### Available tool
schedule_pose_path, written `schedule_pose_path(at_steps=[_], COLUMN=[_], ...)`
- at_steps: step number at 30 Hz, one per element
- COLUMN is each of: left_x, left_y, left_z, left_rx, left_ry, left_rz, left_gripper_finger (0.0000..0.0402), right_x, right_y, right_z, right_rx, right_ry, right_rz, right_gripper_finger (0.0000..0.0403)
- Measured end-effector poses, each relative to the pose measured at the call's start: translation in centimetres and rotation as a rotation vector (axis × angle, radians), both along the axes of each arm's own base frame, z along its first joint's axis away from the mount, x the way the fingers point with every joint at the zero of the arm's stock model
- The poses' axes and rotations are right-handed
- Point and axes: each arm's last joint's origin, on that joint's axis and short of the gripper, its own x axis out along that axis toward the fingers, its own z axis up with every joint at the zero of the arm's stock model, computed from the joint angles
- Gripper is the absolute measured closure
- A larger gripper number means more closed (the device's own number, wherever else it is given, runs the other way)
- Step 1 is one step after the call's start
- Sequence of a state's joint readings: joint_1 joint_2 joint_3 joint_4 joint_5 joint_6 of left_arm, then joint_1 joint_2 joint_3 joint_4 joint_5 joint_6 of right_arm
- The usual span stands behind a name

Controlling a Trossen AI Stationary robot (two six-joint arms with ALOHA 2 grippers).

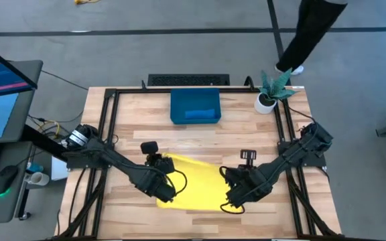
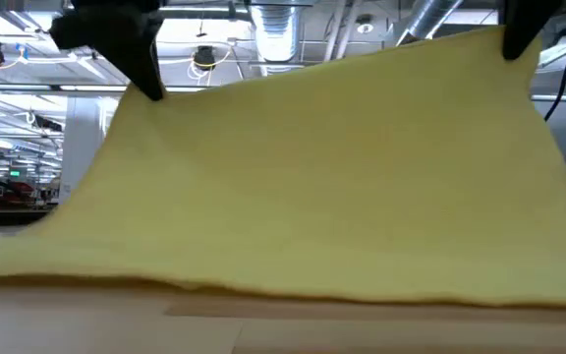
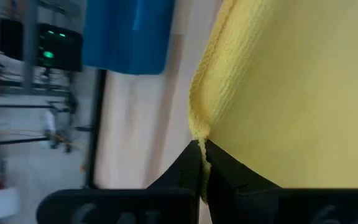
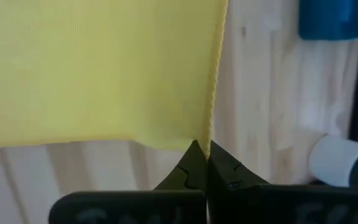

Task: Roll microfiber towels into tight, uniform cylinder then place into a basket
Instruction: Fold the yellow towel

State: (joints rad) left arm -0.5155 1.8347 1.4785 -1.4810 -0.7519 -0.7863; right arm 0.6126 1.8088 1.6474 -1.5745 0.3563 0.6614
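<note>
The yellow towel [image 1: 194, 182] lies spread near the table's front edge between my two grippers. In the low view the yellow towel [image 2: 322, 177] is raised at its two far corners, and its near edge [image 2: 263, 287] rests on the table. My left gripper [image 1: 168, 194] is shut on its far left corner. My right gripper [image 1: 231, 201] is shut on its far right corner. The dark-blue tray [image 1: 178, 107] stands at the far middle with a blue cloth [image 1: 201, 115] inside. My left gripper [image 3: 202, 149] pinches the yellow towel's hemmed edge [image 3: 197, 127] at its far left corner between its two fingers. The corner is lifted off the table, and the cloth slopes down to the near edge. My right gripper [image 4: 202, 146] pinches the yellow towel's far right corner [image 4: 209, 134] between its two fingertips, right where two hems meet. The corner [image 2: 507, 49] is lifted clear, and the cloth hangs fairly flat between the two grippers.
A white pot with a green plant [image 1: 268, 99] stands at the far right of the table. A keyboard [image 1: 188, 80] lies beyond the tray. A person [image 1: 313, 33] stands past the far right corner. Bare wood [image 1: 246, 134] lies between towel and tray.
</note>
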Motion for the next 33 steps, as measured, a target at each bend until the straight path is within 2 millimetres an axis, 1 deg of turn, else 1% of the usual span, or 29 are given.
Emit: schedule_pose_path(at_steps=[2, 4, 8, 12, 18, 21, 24, 26, 29, 33], left_x=[0.1, 0.3, 0.7, 0.7, 0.3, 0.4, 0.6, 0.8, 0.7, 0.1], left_y=[0.5, 0.8, 1.1, 1.3, 2.8, 3.5, 3.7, 3.6, 2.8, 1.3], left_z=[-0.3, -0.6, -1.3, -2.2, -4.2, -5.3, -5.7, -5.8, -5.9, -6.0], left_rx=[0.029, 0.052, 0.057, 0.091, 0.157, 0.160, 0.153, 0.145, 0.119, 0.084], left_ry=[0.003, -0.010, -0.025, 0.001, 0.080, 0.105, 0.103, 0.086, 0.072, 0.061], left_rz=[-0.008, -0.013, -0.028, -0.075, -0.100, -0.114, -0.123, -0.132, -0.154, -0.181], left_gripper_finger=[0.0401, 0.0401, 0.0401, 0.0401, 0.0401, 0.0401, 0.0401, 0.0401, 0.0401, 0.0401], right_x=[0.1, 0.2, 0.0, 0.1, -0.3, -0.4, -0.4, -0.3, -0.1, -0.1], right_y=[-0.3, -0.8, -1.9, -2.8, -4.5, -5.1, -5.2, -5.1, -4.5, -3.3], right_z=[-0.1, -0.9, -2.9, -4.9, -8.2, -9.3, -10.1, -10.2, -10.3, -10.5], right_rx=[-0.023, -0.050, -0.095, -0.148, -0.198, -0.204, -0.191, -0.173, -0.149, -0.091], right_ry=[-0.006, 0.013, 0.072, 0.075, 0.093, 0.094, 0.081, 0.069, 0.032, -0.013], right_rz=[0.005, -0.005, -0.030, -0.043, -0.071, -0.083, -0.085, -0.086, -0.075, -0.058], right_gripper_finger=[0.0395, 0.0395, 0.0395, 0.0395, 0.0395, 0.0395, 0.0395, 0.0395, 0.0395, 0.0395])
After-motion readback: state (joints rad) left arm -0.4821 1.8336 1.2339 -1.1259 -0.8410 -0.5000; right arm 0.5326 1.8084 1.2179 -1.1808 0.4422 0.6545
